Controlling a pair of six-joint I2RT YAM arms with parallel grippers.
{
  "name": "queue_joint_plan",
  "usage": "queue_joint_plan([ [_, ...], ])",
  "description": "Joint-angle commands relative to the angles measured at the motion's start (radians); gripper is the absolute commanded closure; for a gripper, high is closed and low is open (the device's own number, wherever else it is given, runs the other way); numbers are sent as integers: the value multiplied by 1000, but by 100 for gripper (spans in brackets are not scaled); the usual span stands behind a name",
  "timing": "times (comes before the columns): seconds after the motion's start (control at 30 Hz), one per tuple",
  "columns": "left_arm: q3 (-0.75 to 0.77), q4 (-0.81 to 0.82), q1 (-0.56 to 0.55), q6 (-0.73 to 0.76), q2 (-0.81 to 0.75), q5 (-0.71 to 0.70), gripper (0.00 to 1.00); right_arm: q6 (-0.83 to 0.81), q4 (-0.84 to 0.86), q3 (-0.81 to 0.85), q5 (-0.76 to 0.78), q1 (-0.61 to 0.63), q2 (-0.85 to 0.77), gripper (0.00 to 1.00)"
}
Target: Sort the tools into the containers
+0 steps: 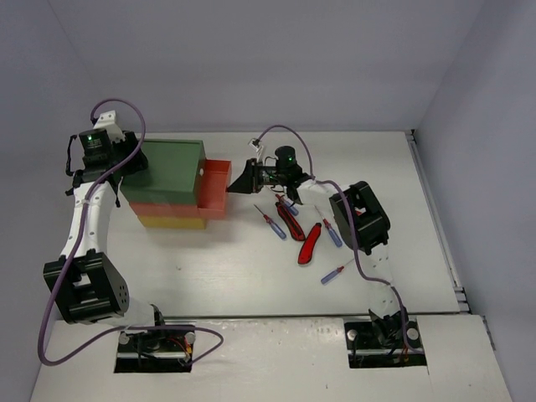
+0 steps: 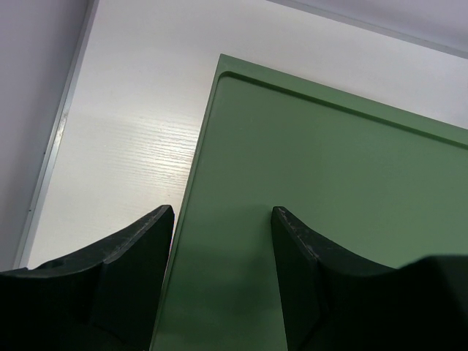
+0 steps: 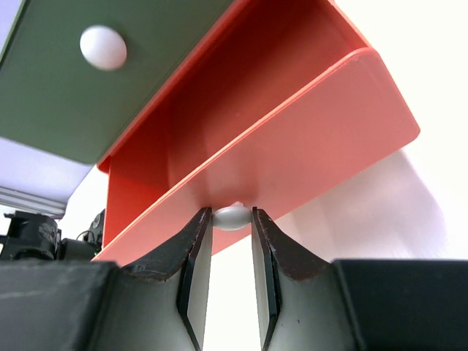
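The cabinet has a green top (image 1: 172, 167), an orange-red middle drawer (image 1: 216, 188) pulled out to the right, and a yellow bottom (image 1: 172, 223). My right gripper (image 1: 240, 182) is shut on the orange-red drawer's white knob (image 3: 232, 217); the drawer's inside (image 3: 241, 95) looks empty. My left gripper (image 2: 223, 219) is open and empty, its fingers just over the left edge of the green top (image 2: 329, 183). Two red-and-black utility knives (image 1: 291, 219) (image 1: 310, 243) and small blue-and-red screwdrivers (image 1: 270, 222) (image 1: 332, 231) (image 1: 337, 271) lie on the table right of the cabinet.
The green drawer's front carries its own white knob (image 3: 103, 47). The right arm's elbow (image 1: 362, 216) hangs over the table beside the tools. Walls close in behind and on both sides. The table's left edge rail (image 2: 55, 139) runs near the cabinet.
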Motion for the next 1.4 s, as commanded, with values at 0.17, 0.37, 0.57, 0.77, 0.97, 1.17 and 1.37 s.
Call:
queue_joint_plan([
  [0.17, -3, -85, 11, 9, 29, -63, 49, -43, 25, -125, -18, -64, -174, 98],
  [0.37, -7, -86, 13, 7, 27, -61, 49, -47, 24, -158, -15, -84, -199, 95],
  [0.57, -8, -85, 12, 6, 20, -61, 49, -46, 19, -175, -5, -94, -212, 89],
  [0.77, -5, -88, 12, 3, 8, -55, 49, -81, -26, -171, 21, -103, -256, 56],
  [0.97, -1, -70, 12, -3, -53, -49, 49, -242, -270, -148, 141, -117, -364, 39],
  [1.17, 45, -116, 11, -13, -168, -84, 41, -385, -522, -186, 427, -115, -526, 38],
  [1.37, 115, -173, -25, -43, -337, -101, 36, -441, -674, -299, 681, -81, -683, 40],
])
